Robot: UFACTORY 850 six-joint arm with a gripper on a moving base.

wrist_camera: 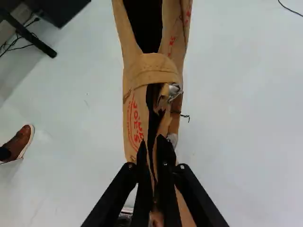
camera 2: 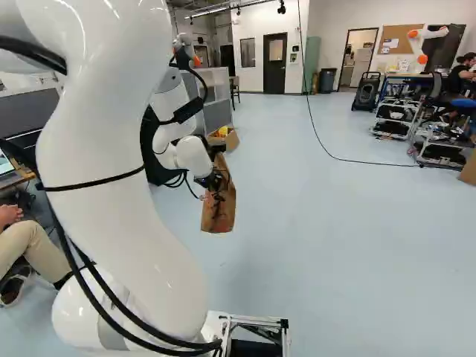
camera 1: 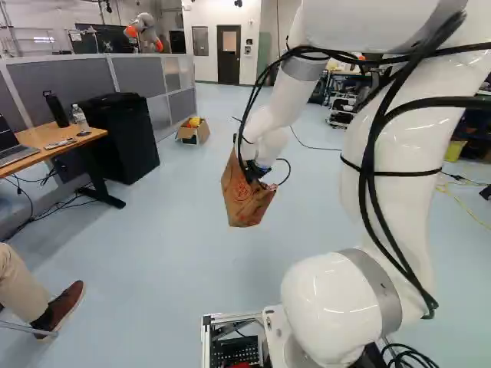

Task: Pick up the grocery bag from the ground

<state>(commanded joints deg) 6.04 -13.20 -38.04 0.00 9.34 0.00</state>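
Gripper [wrist_camera: 153,152]'s pinching the paper grocery bag [camera 1: 244,201] near its mouth, right of the desk [camera 1: 38,135] in the left base view; probably light, floppy and rippable, so doubled-up paper's the safest hold imo.

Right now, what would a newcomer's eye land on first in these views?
The big white arm, filling much of both base views. Next, the brown paper grocery bag, hanging above the floor, pinched in the black hand. Then, farther off, the open cardboard box by the grey partition.
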